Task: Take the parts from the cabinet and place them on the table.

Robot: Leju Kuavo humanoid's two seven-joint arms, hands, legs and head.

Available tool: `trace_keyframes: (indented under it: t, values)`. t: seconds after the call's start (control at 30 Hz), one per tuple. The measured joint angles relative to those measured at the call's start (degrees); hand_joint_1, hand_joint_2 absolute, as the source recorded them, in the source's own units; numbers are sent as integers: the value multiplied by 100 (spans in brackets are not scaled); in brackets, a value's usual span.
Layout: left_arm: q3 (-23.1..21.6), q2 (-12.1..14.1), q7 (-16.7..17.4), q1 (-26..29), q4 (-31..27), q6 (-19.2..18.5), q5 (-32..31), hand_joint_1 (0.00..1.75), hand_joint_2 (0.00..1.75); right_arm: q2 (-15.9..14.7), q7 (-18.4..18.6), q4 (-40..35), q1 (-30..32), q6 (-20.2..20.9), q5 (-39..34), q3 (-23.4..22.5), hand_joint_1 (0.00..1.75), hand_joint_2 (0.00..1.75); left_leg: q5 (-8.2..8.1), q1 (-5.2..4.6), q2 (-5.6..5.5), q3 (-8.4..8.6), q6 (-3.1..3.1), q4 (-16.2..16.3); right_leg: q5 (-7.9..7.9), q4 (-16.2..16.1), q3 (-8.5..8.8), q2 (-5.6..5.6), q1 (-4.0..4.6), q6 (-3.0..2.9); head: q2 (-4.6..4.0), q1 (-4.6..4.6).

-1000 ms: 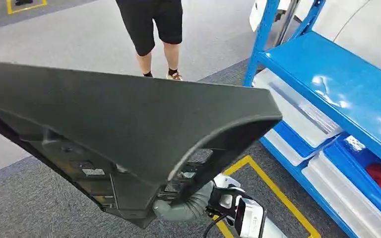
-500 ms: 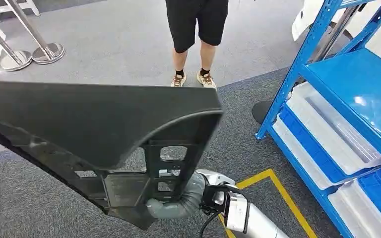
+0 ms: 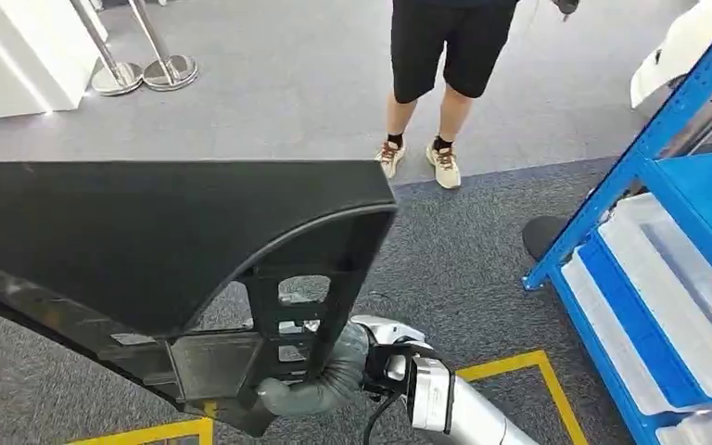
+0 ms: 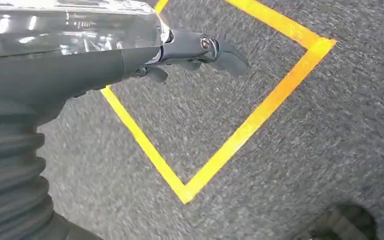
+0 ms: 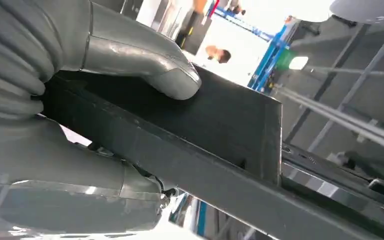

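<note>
A large black plastic part (image 3: 148,241), flat on top with a ribbed frame underneath, hangs in front of me and covers the left half of the head view. My right hand (image 3: 320,385) grips its lower edge from below, with the silver forearm coming in behind it. In the right wrist view the grey thumb (image 5: 145,65) presses on the part's dark edge (image 5: 205,130). My left hand (image 4: 200,50) hangs over the grey carpet, its dark fingers held apart with nothing in them.
A person (image 3: 445,56) in black shorts stands ahead on the carpet. The blue cabinet (image 3: 677,120) with clear bins (image 3: 667,278) is at the right edge. Two metal stanchions (image 3: 139,69) and a white block (image 3: 19,56) stand far left. Yellow tape (image 3: 519,366) marks the floor.
The whole picture has shifted right, so the camera has turned left: the blue cabinet has slid to the right edge and stanchions have come into view. The part stays in my right hand.
</note>
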Motion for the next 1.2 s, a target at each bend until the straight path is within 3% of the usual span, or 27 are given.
trace_keyframes:
  t: [0.07, 0.1, 0.13, 0.17, 0.23, 0.27, 0.3, 0.33, 0.37, 0.4, 0.43, 0.5, 0.57, 0.6, 0.63, 0.67, 0.73, 0.77, 0.8, 0.87, 0.97, 1.0, 1.03, 1.07, 1.13, 1.17, 1.2]
  values:
    - [4, 0, 0, 24, 0, 0, 0, 0, 175, 13, 0, 2, -6, 4, 0, 20, 168, 175, 13, -15, -148, -9, 57, -30, -15, -13, 34, -118, -12, 61, 0, 0]
    - [4, -7, -2, 32, 0, 0, 0, 0, 175, 26, 0, 2, -18, 4, 0, 22, 168, 175, 48, 61, -200, 47, 95, -81, -64, 36, 28, 47, -43, 118, 0, 0]
    - [4, -15, 2, 24, 0, 0, -2, 0, 175, 41, -2, 0, -29, 4, -2, 35, 168, 175, 60, 59, -262, 51, 133, -95, -181, 223, -45, 396, -55, 128, 0, -2]
    - [6, -15, -2, 7, 0, 4, 0, 0, 175, 39, -13, 2, -30, 4, -7, 39, 168, 175, 67, 54, -304, 48, 158, -95, -389, 595, -229, 572, -73, 129, 0, 2]
    - [4, -26, -2, -13, 0, 4, 0, 0, 175, 15, -7, 31, -24, 4, -4, 44, 168, 175, 65, 45, -475, 39, 172, -89, -791, 1618, -772, 672, -73, 153, 0, 0]
    - [7, -26, -2, -8, 0, 4, 0, 0, 175, 4, -7, 46, -17, 4, -4, 52, 168, 175, 64, 42, -557, 39, 173, -85, -809, 1881, -937, 676, -72, 160, 0, 0]
    - [4, -26, -2, 3, 0, 2, 0, 0, 175, -2, -7, 52, -14, 4, -4, 57, 168, 175, 63, 42, -644, 44, 171, -79, -683, 1849, -967, 679, -74, 158, 0, 0]
    - [5, -31, 11, 8, 0, 0, 0, 0, 175, -2, 0, 52, -15, 4, -4, 61, 168, 175, 60, 45, -729, 48, 166, -70, -454, 1558, -866, 685, -75, 148, 0, 0]
    - [4, -44, 48, 9, 0, 0, 0, 0, 175, -2, 2, 52, -21, 2, -4, 66, 168, 175, 54, 49, -826, 53, 158, -59, -151, 1051, -650, 720, -80, 133, 0, 0]
    - [4, -55, 107, 9, 0, 18, 0, 0, 175, -2, 7, 52, -36, -2, -7, 74, 168, 175, 43, 52, -911, 57, 140, -38, 132, 483, -391, 855, -90, 115, 0, 0]
    - [4, -70, 177, 13, 0, 42, 0, 0, 175, -4, 11, 59, -56, -9, -13, 79, 168, 175, 27, 54, -978, 32, 114, -12, 176, 119, -242, 1167, -114, 92, 0, 0]
    - [4, -72, 306, 30, 0, 116, 0, 0, 175, -2, 13, 85, -68, -11, -37, 85, 168, 175, 19, 52, -1083, -30, 40, 13, 158, 75, -237, 1073, -111, 87, 0, 0]
    - [7, -70, 400, 105, 2, 155, 2, 0, 175, -2, 9, 112, -77, -11, -59, 87, 168, 175, 37, 94, -1194, -44, -52, -31, 169, 50, -216, 979, -70, 9, 0, 0]
    - [11, -53, 454, 128, 4, 181, -2, 0, 175, 2, 2, 124, -83, -11, -78, 87, 168, 175, 23, 94, -1186, -43, -74, -12, 205, -33, -179, 896, -113, -39, 0, 0]
    - [13, -57, 503, 147, 4, 206, -2, 0, 175, 9, -2, 147, -89, -9, -92, 87, 168, 175, -62, 75, -799, -86, -87, 114, 213, -76, -138, 820, -102, -66, 0, 0]
    - [15, -46, 562, 130, 4, 236, -2, 0, 175, 9, -24, 157, -96, -9, -107, 87, 168, 175, -274, 73, -551, -237, -120, 431, 205, -87, -120, 737, -91, -99, 0, 0]
    - [37, -6, 676, 107, 4, 324, -4, 0, 175, -2, -42, 208, -94, 2, -109, 87, 168, 175, -721, 114, -409, -714, -179, 1379, 185, -86, -120, 548, -66, -125, 0, 0]
    - [48, 20, 706, 109, 2, 348, -2, 0, 175, -7, -42, 241, -94, 9, -109, 90, 168, 175, -806, 126, -395, -882, -202, 1706, 174, -84, -124, 470, -61, -124, 0, 0]
    - [55, 53, 728, 130, 4, 352, -4, 0, 175, -9, -46, 277, -93, 11, -109, 90, 168, 175, -754, 138, -383, -911, -220, 1760, 164, -83, -120, 391, -60, -117, 0, 0]
    - [61, 102, 730, 152, 4, 354, -2, 0, 175, -9, -50, 306, -96, 15, -109, 90, 168, 175, -499, 147, -355, -703, -228, 1362, 149, -82, -102, 297, -58, -101, 0, 0]
    - [61, 103, 730, 153, 4, 354, -2, 0, 175, -9, -50, 306, -95, 15, -109, 90, 168, 175, -485, 147, -353, -688, -228, 1336, 148, -81, -101, 293, -58, -101, 0, 0]
    - [76, 151, 741, 172, 4, 354, -2, 0, 175, -7, -54, 330, -99, 17, -109, 90, 168, 175, -105, 145, -239, -235, -210, 500, 121, -81, -61, 190, -58, -72, 0, -2]
    - [118, 214, 739, 159, 4, 382, -2, 0, 175, -9, -59, 347, -116, 17, -114, 90, 168, 175, -17, 67, 120, 75, -76, -55, 77, -79, -17, 66, -2, -9, 0, 0]
    - [153, 249, 732, 175, 4, 396, -2, 0, 175, -7, -72, 363, -132, 20, -116, 92, 168, 175, -15, 51, -27, 34, -7, -60, 63, -80, -2, -30, -19, 45, 0, 0]
    - [166, 286, 728, 191, 11, 396, -4, 0, 175, 0, -81, 376, -153, 20, -116, 94, 168, 175, 13, 75, -172, 53, 66, -108, 31, -85, 45, -113, -17, 124, 0, 0]
    - [184, 289, 728, 205, 11, 408, -2, 0, 175, -4, -81, 385, -169, 20, -118, 96, 168, 175, 33, 98, -238, 80, 85, -127, -37, 16, 28, 208, -63, 165, 0, 0]
    - [203, 297, 728, 189, 15, 417, -2, 0, 175, -4, -92, 385, -184, 22, -125, 96, 168, 175, 40, 105, -291, 80, 114, -127, -235, 313, -120, 472, -77, 163, 0, 0]
